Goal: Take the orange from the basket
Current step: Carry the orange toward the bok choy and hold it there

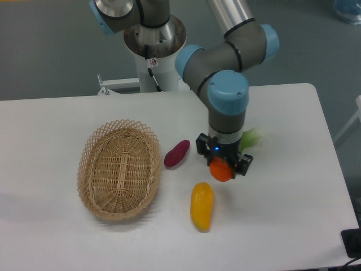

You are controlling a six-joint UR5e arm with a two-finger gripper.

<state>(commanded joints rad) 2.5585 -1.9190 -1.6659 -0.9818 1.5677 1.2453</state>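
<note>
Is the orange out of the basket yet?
Out. The orange sits in the gripper, well right of the empty basket.
</note>
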